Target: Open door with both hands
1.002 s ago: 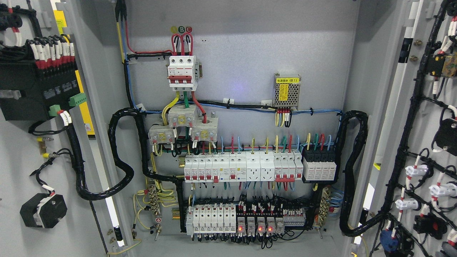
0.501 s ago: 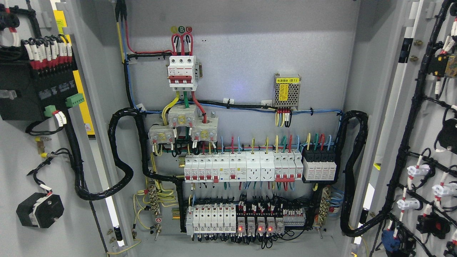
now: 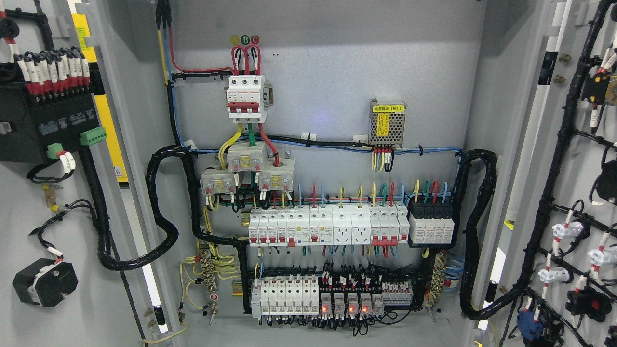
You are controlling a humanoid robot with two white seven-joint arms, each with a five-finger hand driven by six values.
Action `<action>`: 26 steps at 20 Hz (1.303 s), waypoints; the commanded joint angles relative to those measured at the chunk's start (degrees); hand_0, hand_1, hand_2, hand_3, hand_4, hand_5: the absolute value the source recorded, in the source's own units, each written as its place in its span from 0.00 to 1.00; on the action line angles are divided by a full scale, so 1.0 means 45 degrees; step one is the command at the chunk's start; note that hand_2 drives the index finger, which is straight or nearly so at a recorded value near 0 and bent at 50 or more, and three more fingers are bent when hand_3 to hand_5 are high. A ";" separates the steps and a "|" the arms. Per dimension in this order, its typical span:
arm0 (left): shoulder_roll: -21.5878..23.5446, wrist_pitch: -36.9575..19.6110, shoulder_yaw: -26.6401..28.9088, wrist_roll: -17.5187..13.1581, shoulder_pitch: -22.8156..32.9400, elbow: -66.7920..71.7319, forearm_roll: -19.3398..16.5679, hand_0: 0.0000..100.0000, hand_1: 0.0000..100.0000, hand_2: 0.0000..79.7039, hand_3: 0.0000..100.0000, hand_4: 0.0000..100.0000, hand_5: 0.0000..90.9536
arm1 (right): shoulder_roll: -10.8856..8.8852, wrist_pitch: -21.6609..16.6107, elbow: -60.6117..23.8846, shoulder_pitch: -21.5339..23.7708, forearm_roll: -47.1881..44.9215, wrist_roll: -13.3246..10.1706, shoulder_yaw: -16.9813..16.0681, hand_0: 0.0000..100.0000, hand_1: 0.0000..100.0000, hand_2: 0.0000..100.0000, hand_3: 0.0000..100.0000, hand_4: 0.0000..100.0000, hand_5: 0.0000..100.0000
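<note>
Now the left door (image 3: 29, 202) and right door (image 3: 578, 193) stand swung wide to either side, but neither hand is visible, so their grip cannot be told.

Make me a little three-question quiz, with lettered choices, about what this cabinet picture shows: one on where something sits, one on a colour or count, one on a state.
1. Where is the small mesh-covered power supply with the yellow label?
A. On the left door
B. Upper right of the back panel
C. On the cabinet floor

2. How many red indicator lights glow in the bottom row?
A. One
B. Three
C. Seven

3. What state are the two doors in?
A. Both swung open
B. Both shut
C. Only the left open

Answers: 1 B, it hangs above the breaker rows. 2 B, three lit squares show. 3 A, the left door and right door show their wired inner faces.
</note>
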 commanded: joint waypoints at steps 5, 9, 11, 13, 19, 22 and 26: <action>0.0862 0.0027 0.0314 -0.0145 -0.0375 0.1440 0.0991 0.00 0.00 0.00 0.05 0.00 0.00 | 0.0022 -0.0018 0.0118 0.0180 -0.0025 -0.0017 -0.0514 0.21 0.12 0.00 0.00 0.00 0.00; 0.0882 0.0007 0.0684 -0.0282 -0.0375 0.1459 0.1284 0.00 0.00 0.00 0.05 0.00 0.00 | 0.0003 0.0001 0.0138 0.0200 -0.0025 -0.0017 -0.0515 0.21 0.12 0.00 0.00 0.00 0.00; 0.0998 0.0027 0.0860 -0.0282 -0.0375 0.1518 0.1537 0.00 0.00 0.00 0.05 0.00 0.00 | 0.0003 -0.0018 0.0157 0.0200 -0.0025 -0.0017 -0.0515 0.21 0.12 0.00 0.00 0.00 0.00; 0.1155 0.0027 0.0881 -0.0282 -0.0375 0.1673 0.1830 0.00 0.00 0.00 0.05 0.00 0.00 | -0.0016 -0.0018 0.0177 0.0199 -0.0025 -0.0017 -0.0554 0.21 0.12 0.00 0.00 0.00 0.00; 0.1409 0.0046 0.0920 -0.0321 -0.0414 0.2201 0.1969 0.00 0.00 0.00 0.05 0.00 0.00 | -0.0055 -0.0018 0.0255 0.0180 -0.0025 -0.0017 -0.0554 0.21 0.12 0.00 0.00 0.00 0.00; 0.1700 0.0066 0.0823 -0.0380 -0.0434 0.2454 0.1988 0.00 0.00 0.00 0.05 0.00 0.00 | -0.0075 -0.0018 0.0255 0.0180 -0.0025 -0.0037 -0.0554 0.21 0.12 0.00 0.00 0.00 0.00; 0.1976 0.0066 0.0803 -0.0399 -0.0706 0.2903 0.1988 0.00 0.00 0.00 0.05 0.00 0.00 | -0.0036 -0.0018 0.0255 0.0180 -0.0025 -0.0037 -0.0767 0.21 0.12 0.00 0.00 0.00 0.00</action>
